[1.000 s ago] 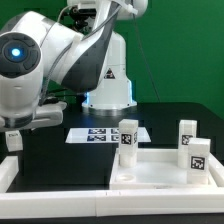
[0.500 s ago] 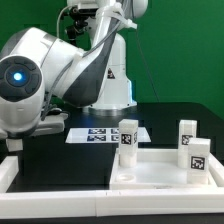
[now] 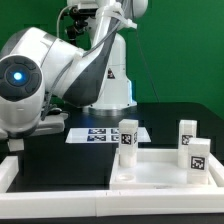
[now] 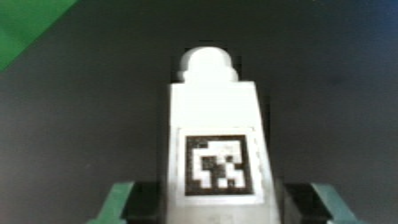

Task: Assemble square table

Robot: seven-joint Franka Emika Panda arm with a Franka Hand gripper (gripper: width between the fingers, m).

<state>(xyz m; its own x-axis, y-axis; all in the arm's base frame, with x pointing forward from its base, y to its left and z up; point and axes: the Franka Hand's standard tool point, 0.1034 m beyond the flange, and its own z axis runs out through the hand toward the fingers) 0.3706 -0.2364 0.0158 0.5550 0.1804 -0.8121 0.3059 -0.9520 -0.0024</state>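
The square table panel (image 3: pixel 160 170) lies flat at the exterior view's right, with three tagged white legs (image 3: pixel 127 142) standing on it. A fourth tagged white leg (image 4: pixel 214 140) lies between my gripper's (image 4: pixel 217 198) green fingers (image 4: pixel 125 202), its rounded tip pointing away. A dark gap shows on each side of the leg, so the gripper is still open around it. In the exterior view the gripper (image 3: pixel 18 135) is low at the far left, and the leg (image 3: pixel 14 144) is a small white piece under it.
Plain white bars (image 3: pixel 60 198) run along the front and the left corner (image 3: pixel 8 172). The marker board (image 3: pixel 100 134) lies by the robot base. The arm's big body fills the exterior view's left half.
Since one second ago the arm has dropped lower over the leg at the left and now covers more of it. The gripper is now closing.
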